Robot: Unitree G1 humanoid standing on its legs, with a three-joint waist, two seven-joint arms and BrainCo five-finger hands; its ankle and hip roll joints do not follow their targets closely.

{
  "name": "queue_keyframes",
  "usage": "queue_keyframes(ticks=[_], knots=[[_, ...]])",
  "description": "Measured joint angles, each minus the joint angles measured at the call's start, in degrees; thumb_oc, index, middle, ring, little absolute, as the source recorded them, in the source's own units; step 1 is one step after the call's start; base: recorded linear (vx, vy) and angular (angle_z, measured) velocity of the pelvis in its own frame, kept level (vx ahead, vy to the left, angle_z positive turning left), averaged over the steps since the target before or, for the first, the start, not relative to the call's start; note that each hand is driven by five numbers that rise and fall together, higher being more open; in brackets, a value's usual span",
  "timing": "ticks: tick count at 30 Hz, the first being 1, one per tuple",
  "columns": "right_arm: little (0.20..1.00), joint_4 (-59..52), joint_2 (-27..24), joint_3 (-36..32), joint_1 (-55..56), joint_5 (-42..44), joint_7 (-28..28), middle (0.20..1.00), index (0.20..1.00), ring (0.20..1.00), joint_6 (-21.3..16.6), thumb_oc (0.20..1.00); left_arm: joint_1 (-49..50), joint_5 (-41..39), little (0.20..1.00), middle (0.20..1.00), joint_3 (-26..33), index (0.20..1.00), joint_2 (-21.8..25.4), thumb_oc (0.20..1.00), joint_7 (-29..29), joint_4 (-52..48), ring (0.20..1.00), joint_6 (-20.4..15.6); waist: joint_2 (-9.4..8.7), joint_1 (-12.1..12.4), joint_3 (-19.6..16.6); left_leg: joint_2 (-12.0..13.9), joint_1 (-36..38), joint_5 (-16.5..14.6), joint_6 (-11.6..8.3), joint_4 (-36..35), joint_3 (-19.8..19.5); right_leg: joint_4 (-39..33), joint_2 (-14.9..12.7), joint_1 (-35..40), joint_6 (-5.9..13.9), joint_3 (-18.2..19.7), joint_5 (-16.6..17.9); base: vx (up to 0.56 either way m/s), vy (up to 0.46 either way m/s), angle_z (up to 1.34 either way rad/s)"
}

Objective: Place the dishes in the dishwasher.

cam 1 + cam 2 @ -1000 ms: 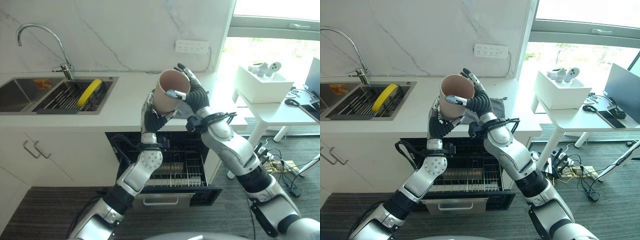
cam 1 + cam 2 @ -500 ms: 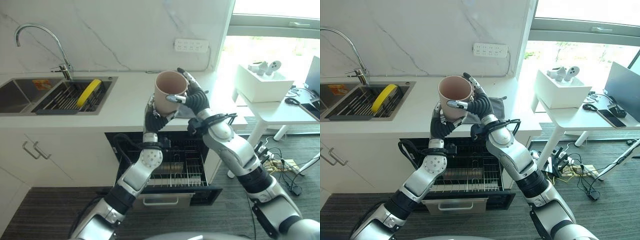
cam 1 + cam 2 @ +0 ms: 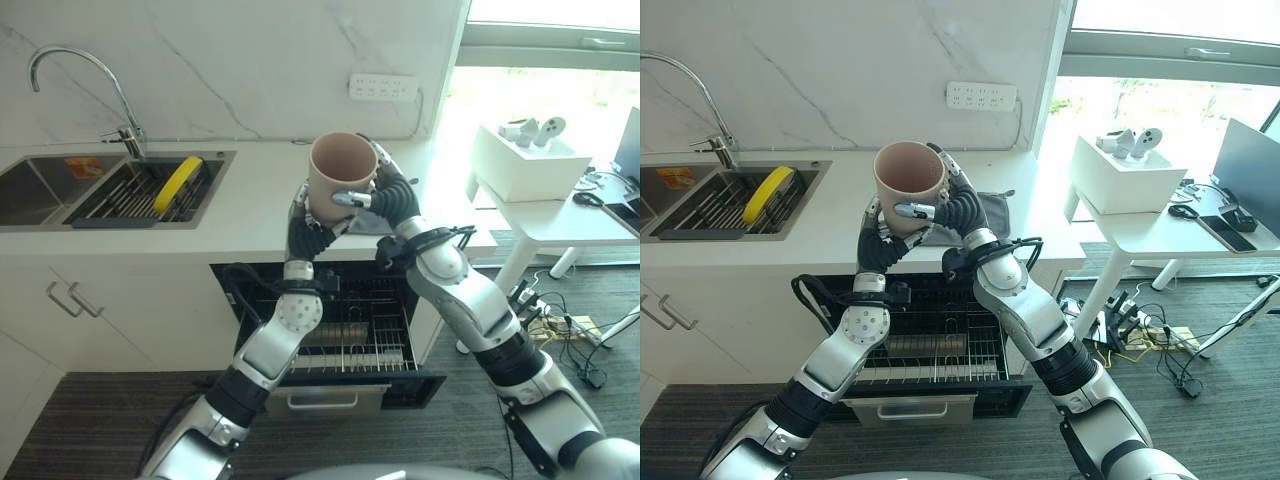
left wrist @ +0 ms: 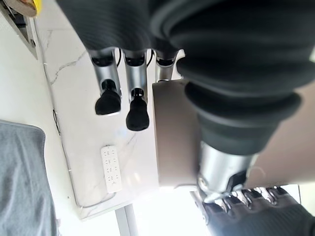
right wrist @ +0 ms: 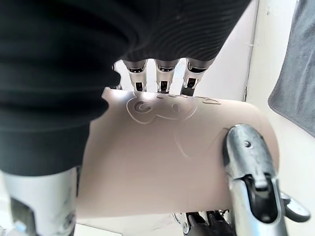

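A beige cup (image 3: 342, 175) is held mouth up above the white counter (image 3: 240, 215), over the open dishwasher drawer (image 3: 350, 335). My left hand (image 3: 306, 228) grips its lower part from beneath, the thumb (image 4: 221, 164) pressed on the cup's wall (image 4: 172, 132) and two fingers (image 4: 109, 101) free beside it. My right hand (image 3: 392, 196) clasps the cup from the right. In the right wrist view its fingers (image 5: 160, 73) reach over the cup (image 5: 167, 162) and its thumb (image 5: 251, 172) lies across the side.
A sink (image 3: 40, 190) with a tap (image 3: 75, 65) lies at the left, its rack holding a yellow plate (image 3: 178, 184). A grey cloth (image 3: 992, 212) lies on the counter behind the hands. A white table (image 3: 560, 215) with a white box (image 3: 525, 165) stands at the right.
The cup has been turned from tilted to more upright and shifted slightly left, with both hands still on it.
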Motion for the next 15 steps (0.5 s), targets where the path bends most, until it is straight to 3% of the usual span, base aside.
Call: queue_keyframes(ticks=[6, 7, 8, 9, 15], knots=[[1.0, 0.0, 0.2, 0.0, 0.0, -1.9, -2.5, 1.0, 1.0, 1.0, 0.1, 1.0, -0.4, 2.2, 0.2, 0.2, 0.0, 0.2, 0.1, 0.2, -0.4, 0.0, 0.2, 0.0, 0.11, 0.0, 0.4, 0.0, 0.0, 0.0, 0.02, 0.0, 0.0, 0.0, 0.0, 0.0, 0.02, 0.0, 0.0, 0.0, 0.0, 0.0], [0.624, 0.0, 0.2, 0.0, 0.0, -1.9, -2.6, 0.624, 0.624, 0.624, 0.2, 0.624, -0.4, 2.2, 0.2, 0.2, 0.0, 0.2, 0.1, 0.2, -0.4, 0.0, 0.2, 0.0, 0.12, 0.0, 0.5, 0.0, 0.0, 0.0, 0.02, 0.0, 0.0, 0.0, 0.0, 0.0, 0.02, 0.0, 0.0, 0.0, 0.0, 0.0], [0.514, 0.0, 0.2, 0.0, 0.0, -2.0, -2.6, 0.514, 0.514, 0.514, 0.3, 0.514, -0.4, 2.5, 0.2, 0.2, 0.0, 0.2, 0.1, 0.2, -0.4, 0.0, 0.2, 0.0, 0.07, 0.0, 0.5, 0.0, 0.0, 0.0, 0.02, 0.0, 0.0, 0.0, 0.0, 0.0, 0.02, 0.0, 0.0, 0.0, 0.0, 0.0], [0.2, 0.0, 0.2, 0.0, 0.0, -2.4, -2.6, 0.2, 0.2, 0.2, 0.2, 0.2, -0.4, 2.6, 0.2, 0.2, 0.0, 0.2, 0.1, 0.2, -0.4, 0.0, 0.2, 0.1, 0.03, 0.0, 0.5, 0.0, 0.0, 0.0, 0.0, 0.0, 0.0, 0.0, 0.0, 0.0, 0.02, 0.0, 0.0, 0.0, 0.0, 0.0], [0.2, 0.1, -0.3, -0.2, -0.6, -8.6, -2.6, 0.2, 0.2, 0.2, 0.7, 0.2, -0.6, 3.8, 0.2, 0.2, 0.3, 0.2, 0.5, 0.2, -0.4, 0.1, 0.2, 0.2, -0.51, 0.1, 1.0, -0.1, 0.0, 0.0, 0.0, 0.0, -0.2, 0.0, 0.0, 0.1, 0.01, -0.1, 0.0, 0.0, 0.0, 0.0]])
